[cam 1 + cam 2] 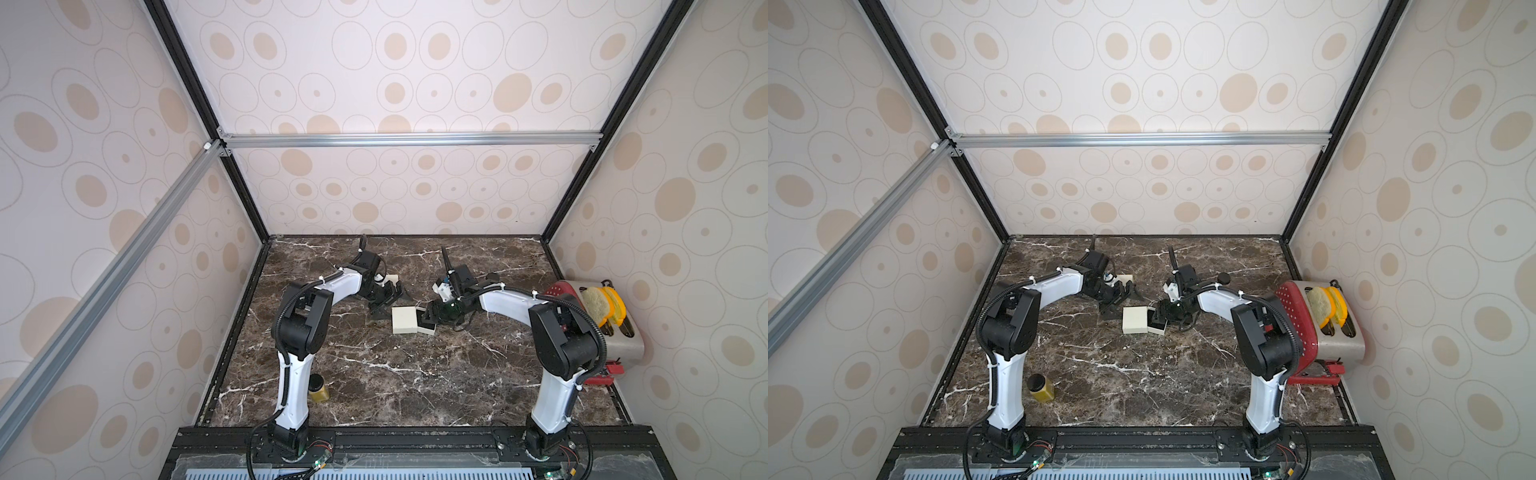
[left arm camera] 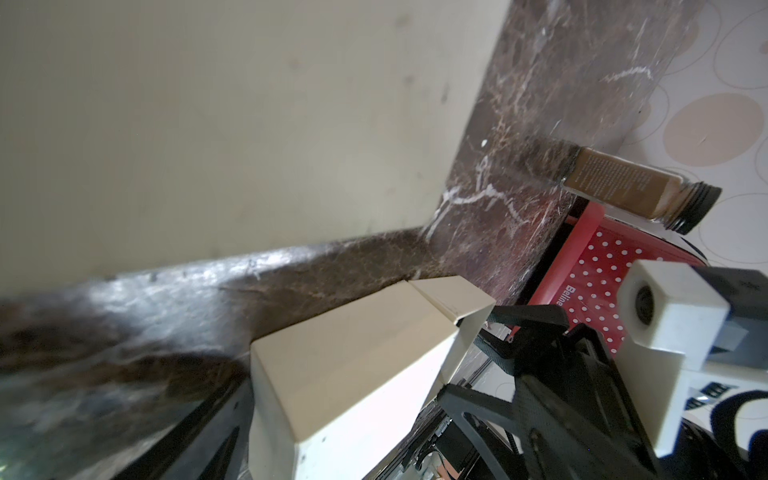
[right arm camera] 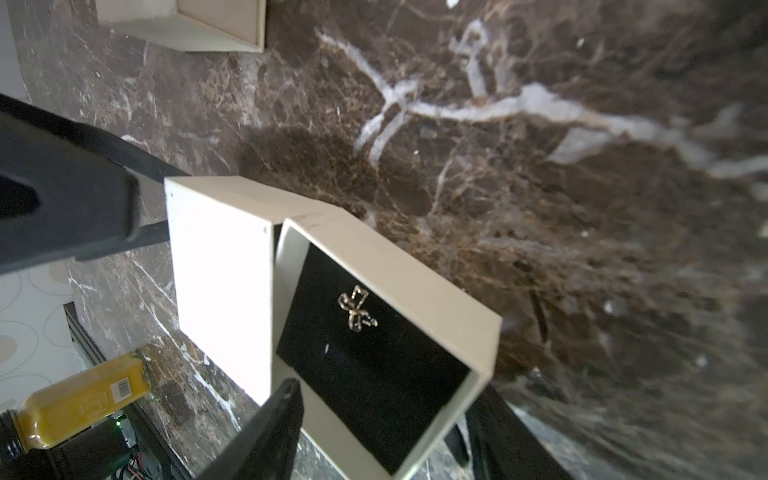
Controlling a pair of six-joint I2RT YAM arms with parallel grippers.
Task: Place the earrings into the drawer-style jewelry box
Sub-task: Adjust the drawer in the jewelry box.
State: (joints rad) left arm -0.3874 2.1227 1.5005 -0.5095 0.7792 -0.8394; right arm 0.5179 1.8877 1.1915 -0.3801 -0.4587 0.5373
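While the earring (image 3: 356, 307) lies in the drawer (image 3: 395, 259) open toward the tabletop's (image 1: 374, 374) right edge, my right gripper (image 1: 430, 319), jaws apart and empty, hovers nearest.

The cream jewelry box (image 3: 220, 291) has black lining (image 3: 374, 374).

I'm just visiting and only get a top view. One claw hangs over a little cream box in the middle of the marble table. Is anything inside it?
Observer: Yes. The right wrist camera looks into the jewelry box's pulled-out drawer: a gold bow-shaped earring lies on its black lining.
Operator: Is the claw gripping it?
Observer: No. The right gripper's fingers stand apart, and the earring lies loose, touched by neither.
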